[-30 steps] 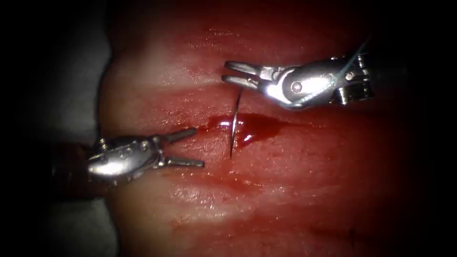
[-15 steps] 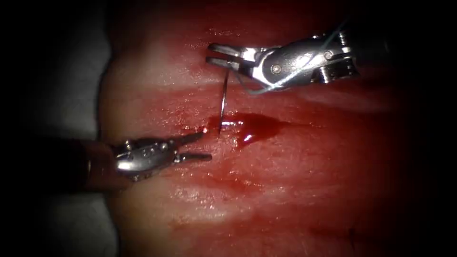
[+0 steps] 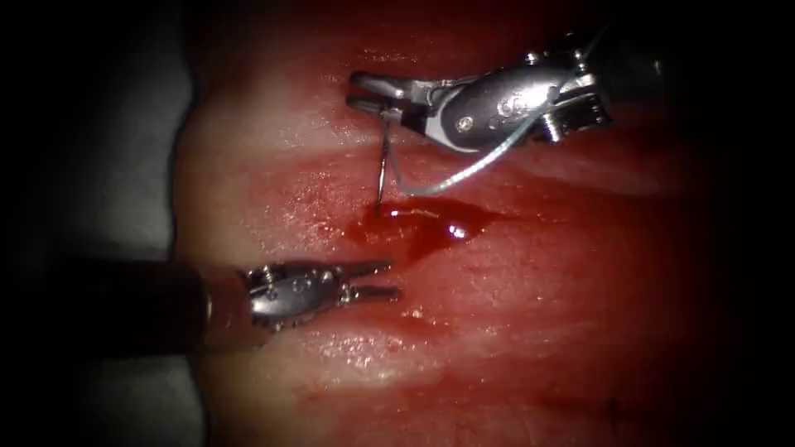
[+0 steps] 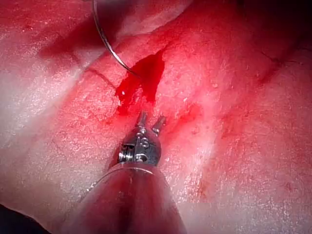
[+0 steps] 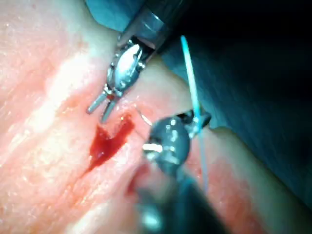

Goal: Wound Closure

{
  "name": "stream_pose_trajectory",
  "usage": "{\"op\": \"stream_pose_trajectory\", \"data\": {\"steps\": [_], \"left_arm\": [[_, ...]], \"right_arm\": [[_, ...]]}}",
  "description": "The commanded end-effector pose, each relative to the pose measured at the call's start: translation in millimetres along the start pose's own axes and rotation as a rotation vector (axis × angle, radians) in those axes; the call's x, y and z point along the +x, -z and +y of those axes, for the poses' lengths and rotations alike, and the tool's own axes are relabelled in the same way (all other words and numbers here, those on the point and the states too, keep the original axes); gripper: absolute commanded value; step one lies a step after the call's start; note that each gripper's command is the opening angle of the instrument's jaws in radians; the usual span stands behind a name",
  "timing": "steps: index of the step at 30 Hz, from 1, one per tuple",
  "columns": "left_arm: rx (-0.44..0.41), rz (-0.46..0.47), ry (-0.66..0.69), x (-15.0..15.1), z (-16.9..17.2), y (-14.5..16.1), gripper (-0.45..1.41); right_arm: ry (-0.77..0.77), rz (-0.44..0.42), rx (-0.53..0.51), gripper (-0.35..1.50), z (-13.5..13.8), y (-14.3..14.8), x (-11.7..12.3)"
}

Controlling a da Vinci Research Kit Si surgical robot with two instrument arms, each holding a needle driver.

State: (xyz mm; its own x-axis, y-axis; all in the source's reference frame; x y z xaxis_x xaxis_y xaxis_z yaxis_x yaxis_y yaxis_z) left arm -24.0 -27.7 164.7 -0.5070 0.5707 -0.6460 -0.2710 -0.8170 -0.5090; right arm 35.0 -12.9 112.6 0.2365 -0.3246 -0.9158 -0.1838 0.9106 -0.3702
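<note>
the right tool (image 3: 364,89) clamps the stiff, slippery needle (image 3: 383,170) near its tail; the left tool (image 3: 389,280) gapes, empty.

Needle (image 3: 383,170): thin, curved steel, hanging near upright, tip touching red fluid (image 3: 418,222) pooling in cut; pale thread (image 3: 464,170) trailing rightward.

The right hand (image 5: 168,141) is sitting close up over the tissue (image 5: 44,146), with a pale blue thread (image 5: 192,92) running past it. A thin bit of needle (image 5: 145,118) is showing just beside it. The left hand (image 5: 100,109) is hanging with its jaws parted above a pool of red fluid (image 5: 107,141), gripping nothing.
</note>
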Motion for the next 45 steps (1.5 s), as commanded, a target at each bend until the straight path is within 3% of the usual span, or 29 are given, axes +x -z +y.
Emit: {"op": "stream_pose_trajectory", "data": {"steps": [1, 15, 17, 34, 45], "left_arm": [[-0.009, -0.008, 0.011, -1.0, 0.8, -1.0, 0.34], [-0.028, -0.026, 0.010, -3.0, 0.5, -1.4, 0.34], [-0.035, -0.027, 0.008, -3.0, 0.5, -1.4, 0.34], [-0.050, -0.028, 0.015, -1.7, 0.8, -0.9, 0.31], [-0.061, -0.029, 0.024, -0.6, 1.1, -0.1, 0.31]], "right_arm": [[0.015, 0.005, 0.005, -0.35, -1.2, -0.8, -0.1], [0.193, 0.049, 0.009, -0.35, -2.1, -0.3, -1.6], [0.234, 0.090, 0.005, -0.35, -2.2, -0.3, -1.7], [0.476, 0.212, -0.017, -0.35, -3.3, 1.3, -1.3], [0.551, 0.204, -0.016, -0.35, -4.0, 1.9, -1.9]]}}
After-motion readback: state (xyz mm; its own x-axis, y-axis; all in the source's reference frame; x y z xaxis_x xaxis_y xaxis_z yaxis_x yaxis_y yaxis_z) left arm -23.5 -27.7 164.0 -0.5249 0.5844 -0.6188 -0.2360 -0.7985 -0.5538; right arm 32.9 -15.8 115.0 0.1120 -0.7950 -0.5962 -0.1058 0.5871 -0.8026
